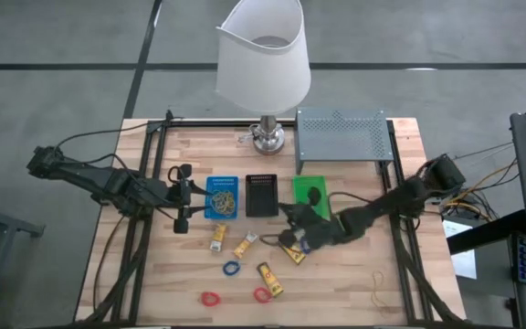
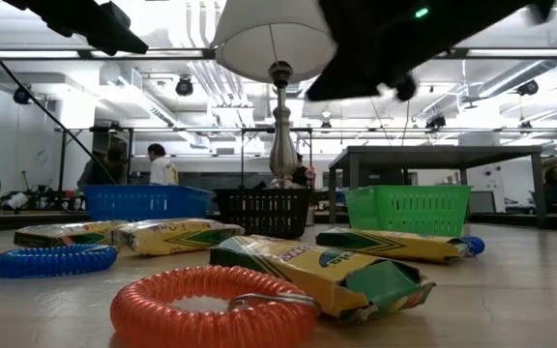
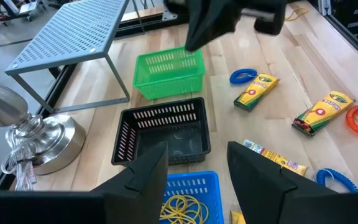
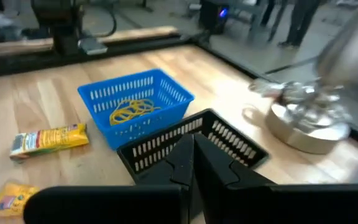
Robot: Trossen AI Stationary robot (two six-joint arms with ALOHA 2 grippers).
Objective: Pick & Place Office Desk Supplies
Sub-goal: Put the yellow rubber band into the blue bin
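Note:
Several yellow packets lie flat on the wooden table (image 1: 354, 302) near its front: (image 1: 217, 238), (image 1: 245, 245), (image 1: 270, 279), (image 3: 257, 90). Beside them lie a blue ring (image 1: 232, 269), another blue ring (image 3: 244, 76) and two red rings (image 1: 210, 298), (image 1: 261, 294). One tan rubber band (image 1: 378, 285) lies at the near right; more fill the blue tray (image 1: 222, 197). My right gripper (image 4: 191, 155) is shut and holds nothing, hovering by the black tray's (image 1: 261, 195) near right corner. My left gripper (image 3: 194, 168) hangs open left of the blue tray.
A green tray (image 1: 310, 192) stands right of the black one. Behind the trays are a lamp (image 1: 265, 137) with a white shade and a grey perforated metal shelf (image 1: 341, 132). People show in the room beyond the table in the low view.

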